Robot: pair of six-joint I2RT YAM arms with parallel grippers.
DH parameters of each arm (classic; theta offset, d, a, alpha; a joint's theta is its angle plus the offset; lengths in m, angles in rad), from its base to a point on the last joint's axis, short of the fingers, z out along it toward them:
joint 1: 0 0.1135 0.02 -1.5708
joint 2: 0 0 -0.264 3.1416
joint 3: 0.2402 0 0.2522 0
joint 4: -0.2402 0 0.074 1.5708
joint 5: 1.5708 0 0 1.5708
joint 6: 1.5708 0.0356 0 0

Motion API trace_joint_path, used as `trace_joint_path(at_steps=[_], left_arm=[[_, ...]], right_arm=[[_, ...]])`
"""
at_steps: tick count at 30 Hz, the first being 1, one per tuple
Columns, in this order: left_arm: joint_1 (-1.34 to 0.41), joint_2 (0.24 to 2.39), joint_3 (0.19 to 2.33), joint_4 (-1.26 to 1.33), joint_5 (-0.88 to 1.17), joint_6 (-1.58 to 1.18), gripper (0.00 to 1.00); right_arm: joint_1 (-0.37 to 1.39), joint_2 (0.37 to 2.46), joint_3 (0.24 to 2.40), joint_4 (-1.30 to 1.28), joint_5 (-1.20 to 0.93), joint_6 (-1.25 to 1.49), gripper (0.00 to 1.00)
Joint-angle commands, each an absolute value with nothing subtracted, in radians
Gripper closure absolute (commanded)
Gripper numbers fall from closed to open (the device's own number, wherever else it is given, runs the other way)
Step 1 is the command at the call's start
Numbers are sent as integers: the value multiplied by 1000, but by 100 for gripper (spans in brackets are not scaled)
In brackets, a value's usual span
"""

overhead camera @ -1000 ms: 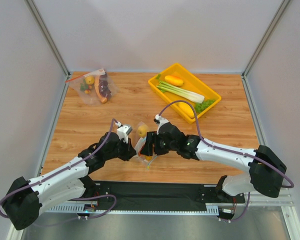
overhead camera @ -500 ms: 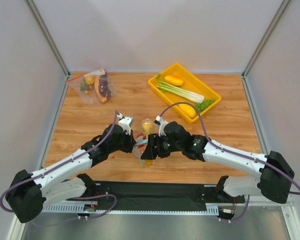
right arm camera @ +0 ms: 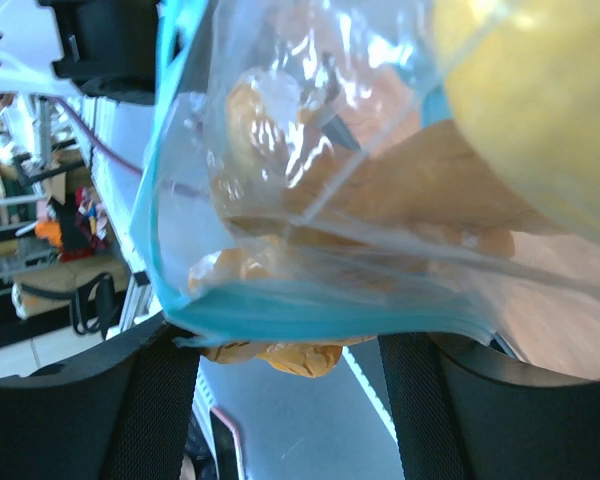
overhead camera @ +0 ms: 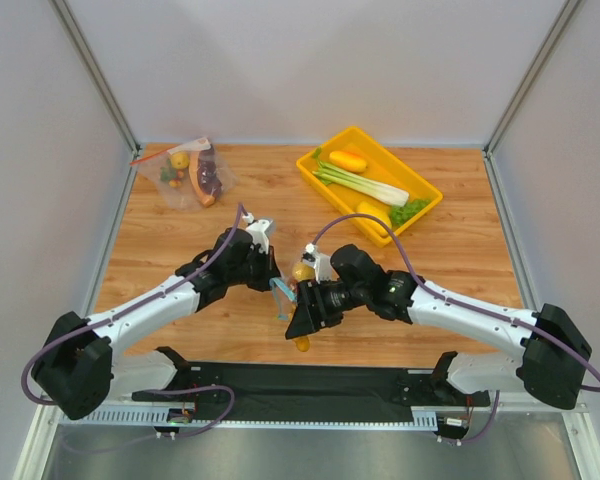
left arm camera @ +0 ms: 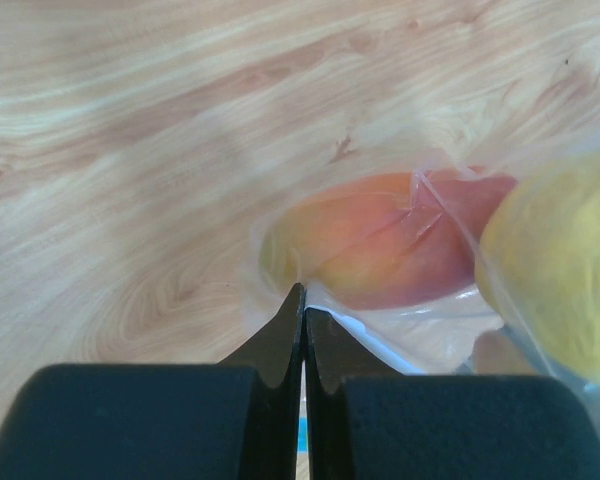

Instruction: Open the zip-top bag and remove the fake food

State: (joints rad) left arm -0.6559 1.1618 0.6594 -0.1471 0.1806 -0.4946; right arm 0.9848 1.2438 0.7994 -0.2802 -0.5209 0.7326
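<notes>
Left wrist view shows the left tool (left arm camera: 302, 322) clamped shut on a fold of the zip-top bag (left arm camera: 435, 205), with a red-orange fruit (left arm camera: 380, 245) and a round yellow piece (left arm camera: 555, 270) pressed against the clear film just beyond its tips. In the top view the bag hangs between the two arms above the table (overhead camera: 450, 250), near its front middle. The right tool (right arm camera: 290, 345) has its fingers spread wide, and the light-blue zip strip (right arm camera: 310, 318) runs across the gap. Whether either pad actually touches the strip is hard to say through the glare. One small orange piece (overhead camera: 302, 344) shows at the bag's mouth by the right tool, so I judge the emptying step is under way, with most of the fake food not yet out. The next move probably calls for keeping the mouth parted and tipped downward, or reaching in for the fruit. No brand, label or readable writing shows anywhere.
</notes>
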Motion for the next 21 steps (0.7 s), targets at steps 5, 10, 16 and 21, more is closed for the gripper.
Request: trace_joint_path(at_steps=[5,10,16,21], left_arm=[[-583,1261,692,-61,256,-534,100],[-543,1249,693,-69,278,-532,100],[-505,1232,706,-110,282,-502,100],[-497,1195,692,-143,288,-488,100]], right_arm=[[989,1279,833,-210,-834,693,79],[988,1316,859,-340,-876,621,79],[988,1304,914,-448,-876,554,78],[947,1247,1043,-534,-781,506,80]])
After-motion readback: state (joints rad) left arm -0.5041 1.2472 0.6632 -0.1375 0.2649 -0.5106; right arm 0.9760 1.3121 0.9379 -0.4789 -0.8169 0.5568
